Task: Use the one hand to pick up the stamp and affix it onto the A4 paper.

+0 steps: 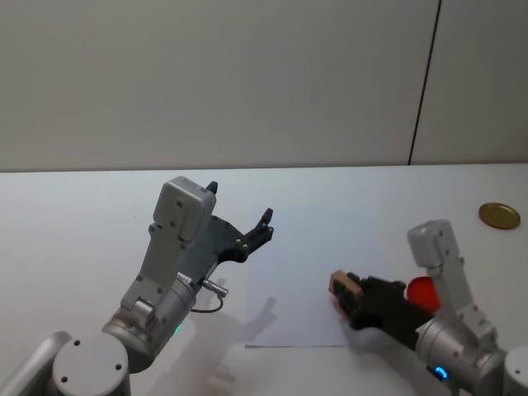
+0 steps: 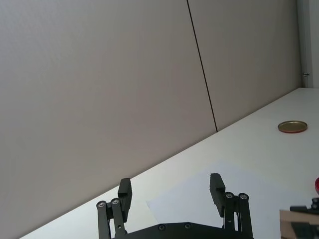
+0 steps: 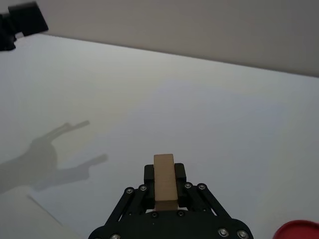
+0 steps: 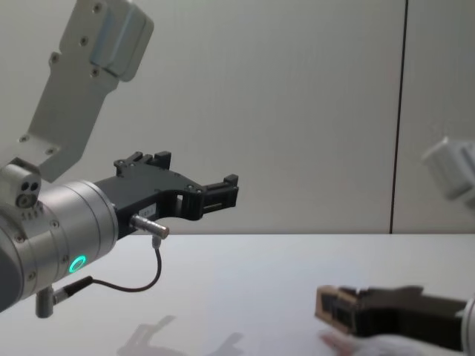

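Observation:
My right gripper [image 1: 346, 290] is shut on the stamp [image 1: 345, 285], a small light-tan wooden block, and holds it just above the right front part of the A4 paper [image 1: 301, 276]. The stamp [image 3: 165, 181] stands clamped between the black fingers over the white sheet [image 3: 199, 134] in the right wrist view. From the chest view the stamp [image 4: 327, 307] hangs a little above the table. My left gripper [image 1: 239, 219] is raised and open over the paper's left edge, holding nothing; its fingers [image 2: 217, 188] stand wide apart.
A flat round red ink pad [image 1: 424, 291] lies to the right of the paper, beside my right arm. A gold round lid [image 1: 499, 215] rests at the far right of the white table [image 1: 74, 223]. A wall rises behind the table.

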`<move>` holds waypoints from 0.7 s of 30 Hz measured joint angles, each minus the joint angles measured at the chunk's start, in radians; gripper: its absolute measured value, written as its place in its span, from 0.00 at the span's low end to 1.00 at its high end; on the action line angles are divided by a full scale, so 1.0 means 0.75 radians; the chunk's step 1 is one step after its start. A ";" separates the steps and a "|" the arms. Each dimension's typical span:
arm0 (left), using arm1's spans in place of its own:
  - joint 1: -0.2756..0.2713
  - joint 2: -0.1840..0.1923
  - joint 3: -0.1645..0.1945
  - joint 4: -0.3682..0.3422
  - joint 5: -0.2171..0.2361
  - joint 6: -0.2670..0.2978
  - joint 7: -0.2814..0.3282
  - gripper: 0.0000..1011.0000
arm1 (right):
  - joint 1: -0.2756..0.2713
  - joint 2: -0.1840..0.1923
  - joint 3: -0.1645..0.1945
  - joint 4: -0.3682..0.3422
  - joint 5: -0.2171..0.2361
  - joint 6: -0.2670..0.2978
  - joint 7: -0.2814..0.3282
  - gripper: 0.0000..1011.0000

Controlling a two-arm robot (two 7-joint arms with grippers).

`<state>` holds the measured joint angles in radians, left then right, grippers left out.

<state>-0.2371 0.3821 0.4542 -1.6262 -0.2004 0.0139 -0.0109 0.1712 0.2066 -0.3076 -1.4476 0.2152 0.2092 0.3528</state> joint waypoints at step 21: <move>0.000 0.000 0.000 0.000 0.000 0.000 0.000 0.98 | 0.008 0.082 0.098 -0.065 0.022 0.001 -0.115 0.22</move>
<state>-0.2371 0.3821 0.4542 -1.6262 -0.2004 0.0139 -0.0109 0.1774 0.2683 -0.2337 -1.4967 0.2320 0.2099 0.2667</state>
